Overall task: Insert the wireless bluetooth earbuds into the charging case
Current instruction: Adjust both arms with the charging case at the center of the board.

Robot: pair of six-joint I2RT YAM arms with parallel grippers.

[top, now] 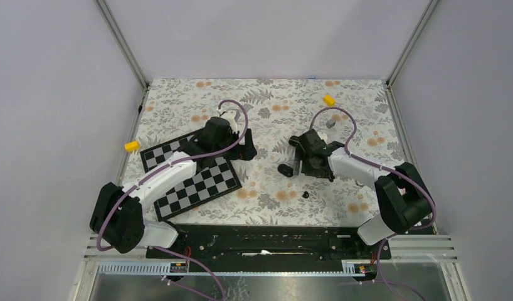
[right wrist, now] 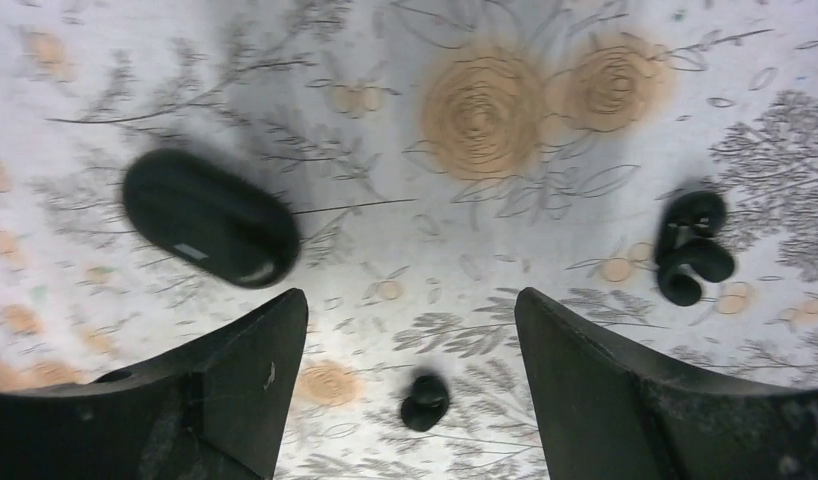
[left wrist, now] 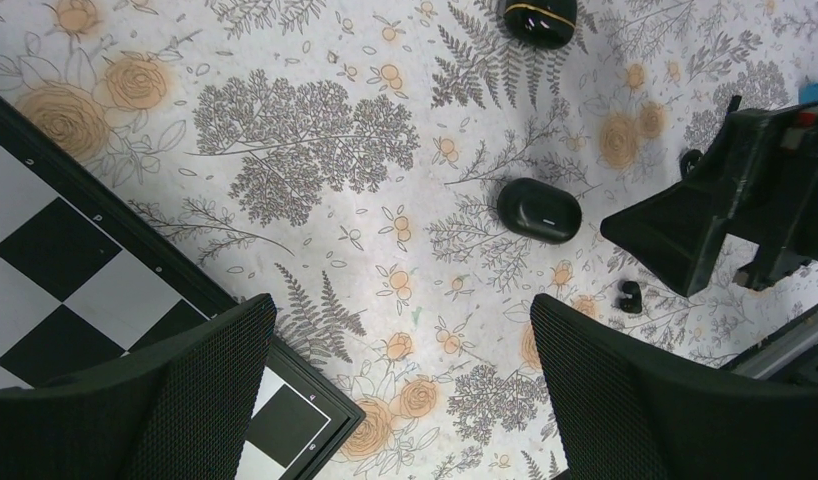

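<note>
The black pebble-shaped charging case (top: 285, 169) lies shut on the flowered cloth, just left of my right gripper (top: 296, 157). In the right wrist view the case (right wrist: 210, 218) sits up and to the left of the open right gripper (right wrist: 410, 300). One tiny black earbud (right wrist: 425, 400) lies on the cloth between the fingers, touching neither. A second small black two-lobed bud (right wrist: 693, 248) lies to the right. My left gripper (left wrist: 403, 330) hangs wide open and empty over the cloth, short of the case (left wrist: 539, 210). One earbud (left wrist: 630, 296) (top: 305, 195) shows near the table's front.
A checkerboard (top: 191, 182) lies under the left arm, and its corner (left wrist: 285, 400) reaches below the left fingers. Another black rounded object with a gold line (left wrist: 537, 18) lies beyond the case. Yellow blocks (top: 329, 100) (top: 132, 145) and a small grey piece (top: 330, 123) sit farther off.
</note>
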